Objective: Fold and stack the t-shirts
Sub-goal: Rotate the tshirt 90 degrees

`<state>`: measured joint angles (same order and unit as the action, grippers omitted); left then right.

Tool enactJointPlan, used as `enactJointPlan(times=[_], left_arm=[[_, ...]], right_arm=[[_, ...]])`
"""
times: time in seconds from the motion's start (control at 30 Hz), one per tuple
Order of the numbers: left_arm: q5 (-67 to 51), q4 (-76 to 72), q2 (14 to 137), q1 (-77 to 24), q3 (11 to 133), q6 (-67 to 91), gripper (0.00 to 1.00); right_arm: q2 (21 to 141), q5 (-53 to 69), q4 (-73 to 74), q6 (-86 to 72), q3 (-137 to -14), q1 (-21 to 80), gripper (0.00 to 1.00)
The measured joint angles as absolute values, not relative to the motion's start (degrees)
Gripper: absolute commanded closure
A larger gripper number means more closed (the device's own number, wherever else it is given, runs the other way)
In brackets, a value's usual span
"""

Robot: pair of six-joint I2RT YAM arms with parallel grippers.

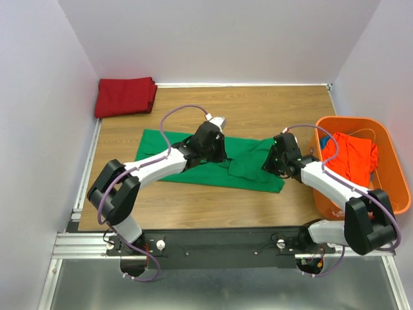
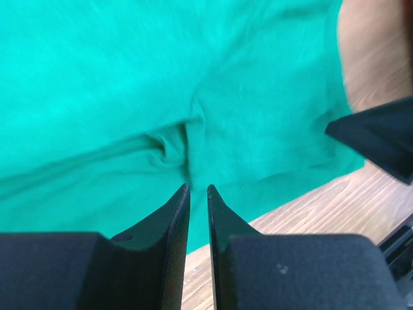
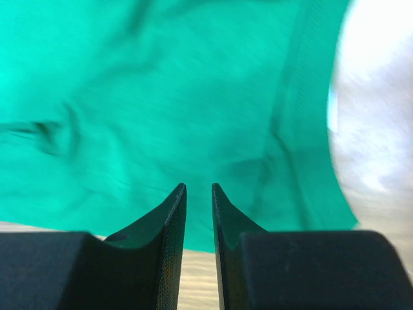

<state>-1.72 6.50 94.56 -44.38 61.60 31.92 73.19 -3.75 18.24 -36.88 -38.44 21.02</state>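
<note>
The bright green t-shirt lies spread across the middle of the wooden table, with its right part rumpled and folded over. My left gripper hovers over its middle. Its jaws stand almost together, with nothing between them, above the green cloth. My right gripper is over the shirt's right end, jaws also almost together and empty above the cloth. The dark red t-shirt lies folded at the back left. The orange-red t-shirt lies in the basket.
The rigid orange plastic basket stands at the table's right edge, close to my right arm. White walls close in the left, back and right sides. A black part of the other arm shows at the right of the left wrist view.
</note>
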Motion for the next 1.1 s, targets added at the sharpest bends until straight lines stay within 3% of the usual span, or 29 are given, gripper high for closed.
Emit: enactJointPlan(times=[0.3, 0.37, 0.77, 1.1], left_arm=[[-2.8, 6.2, 91.4, -32.7, 60.1, 31.3, 0.77], [-2.6, 6.2, 91.0, -31.5, 58.4, 31.3, 0.83], [-2.0, 2.7, 90.8, -32.7, 43.3, 34.2, 0.86], [1.3, -3.2, 90.6, -43.0, 40.7, 43.4, 0.87]], right_arm=[[83.0, -4.7, 17.2, -37.7, -45.9, 24.9, 0.71], [84.8, -5.1, 17.0, -38.1, -45.6, 24.9, 0.71], [91.9, -9.9, 11.1, -41.2, -47.0, 24.8, 0.70], [104.4, -9.6, 9.9, -38.5, -61.1, 19.7, 0.70]])
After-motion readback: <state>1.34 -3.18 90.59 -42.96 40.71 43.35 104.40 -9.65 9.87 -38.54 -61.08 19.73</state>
